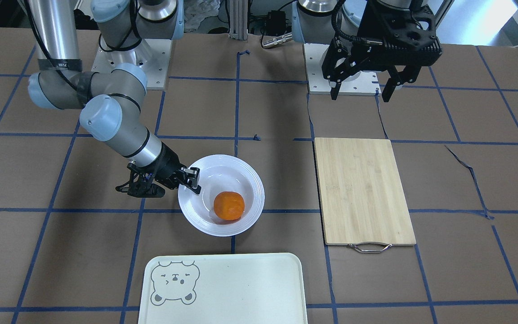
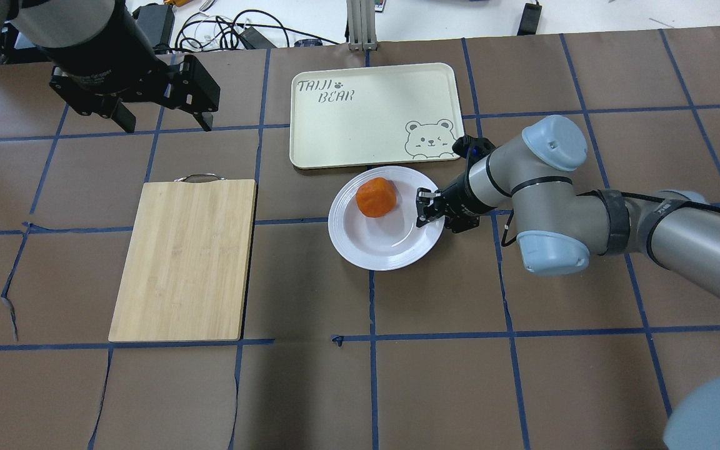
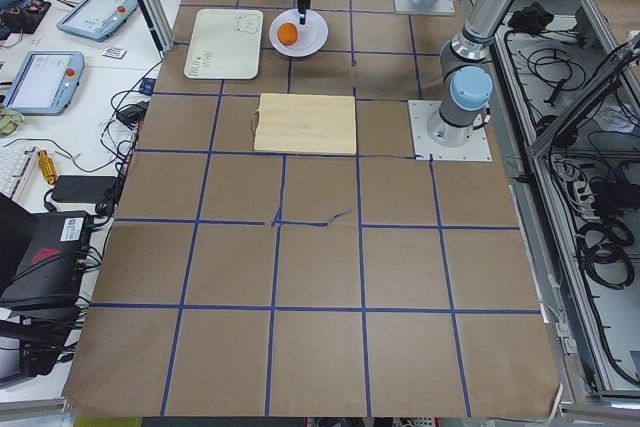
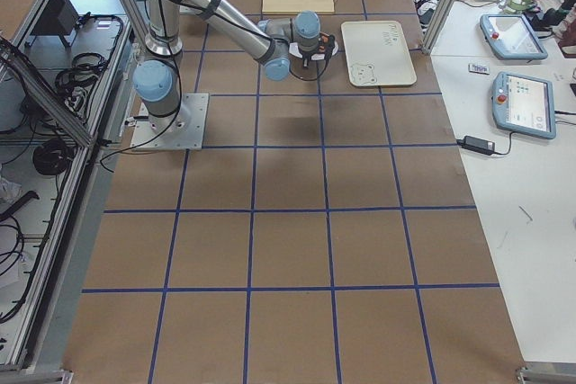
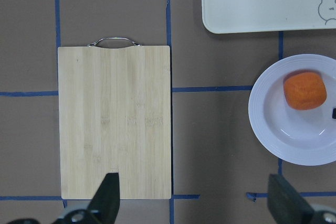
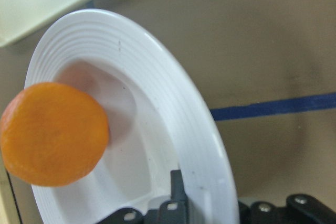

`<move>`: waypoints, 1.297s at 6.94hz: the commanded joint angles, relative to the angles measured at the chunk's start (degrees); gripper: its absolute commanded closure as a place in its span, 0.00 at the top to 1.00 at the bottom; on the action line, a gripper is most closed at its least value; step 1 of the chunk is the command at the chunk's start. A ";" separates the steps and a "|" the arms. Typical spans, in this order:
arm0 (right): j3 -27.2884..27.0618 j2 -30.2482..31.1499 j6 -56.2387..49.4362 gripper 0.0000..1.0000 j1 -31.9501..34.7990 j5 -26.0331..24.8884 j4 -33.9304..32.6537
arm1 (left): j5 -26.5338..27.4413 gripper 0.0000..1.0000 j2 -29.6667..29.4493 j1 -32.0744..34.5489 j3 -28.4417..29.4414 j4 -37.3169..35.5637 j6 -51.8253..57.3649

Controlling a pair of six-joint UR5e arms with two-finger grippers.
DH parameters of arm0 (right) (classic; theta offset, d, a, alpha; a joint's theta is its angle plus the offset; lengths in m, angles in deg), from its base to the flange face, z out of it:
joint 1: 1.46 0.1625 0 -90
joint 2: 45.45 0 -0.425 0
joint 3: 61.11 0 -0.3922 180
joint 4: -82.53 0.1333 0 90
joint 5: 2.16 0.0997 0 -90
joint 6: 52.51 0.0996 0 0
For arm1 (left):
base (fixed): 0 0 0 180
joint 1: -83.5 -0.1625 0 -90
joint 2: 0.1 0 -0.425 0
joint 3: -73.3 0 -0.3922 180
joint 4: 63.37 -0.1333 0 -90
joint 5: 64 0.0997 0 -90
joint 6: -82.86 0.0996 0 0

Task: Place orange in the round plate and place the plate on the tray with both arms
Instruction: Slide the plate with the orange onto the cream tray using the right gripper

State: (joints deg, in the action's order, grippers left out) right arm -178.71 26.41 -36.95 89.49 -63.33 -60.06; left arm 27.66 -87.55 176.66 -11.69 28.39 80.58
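Note:
The orange [image 1: 229,206] lies inside the white round plate [image 1: 252,180], off-centre toward the tray. The plate is held a little above the brown table, just short of the pale tray [image 1: 241,288] with the bear face. My right gripper [image 2: 424,209] comes in low from the side and is shut on the plate's rim. In the right wrist view one finger [image 6: 177,192] presses the plate's inner wall, with the orange [image 6: 52,132] beyond it. My left gripper [image 2: 163,122] hangs high near its base, open and empty, its fingers [image 5: 110,198] spread wide over the bamboo board.
A bamboo cutting board [image 2: 185,256] with a metal handle lies flat on the robot's left half of the table. The two arm bases and cables sit along the table's edge on the robot's side. Operator tablets [image 4: 522,101] lie on side desks.

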 commanded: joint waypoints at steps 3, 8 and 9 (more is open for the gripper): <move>24.18 -9.84 7.45 0.08 -0.85 1.93 6.01 | -0.08 1.00 0.00 0.00 0.00 0.00 0.00; 39.72 -24.65 8.77 0.09 -0.95 -3.07 8.57 | -0.08 1.00 0.00 0.00 0.00 0.00 0.00; 39.64 -25.80 9.21 0.15 -0.95 -3.16 7.08 | -0.08 1.00 0.00 0.00 0.00 0.00 0.00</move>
State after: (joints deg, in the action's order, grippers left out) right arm -139.33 2.18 -28.37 88.55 -65.84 -51.72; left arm 27.58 -87.56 176.66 -11.69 28.39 80.58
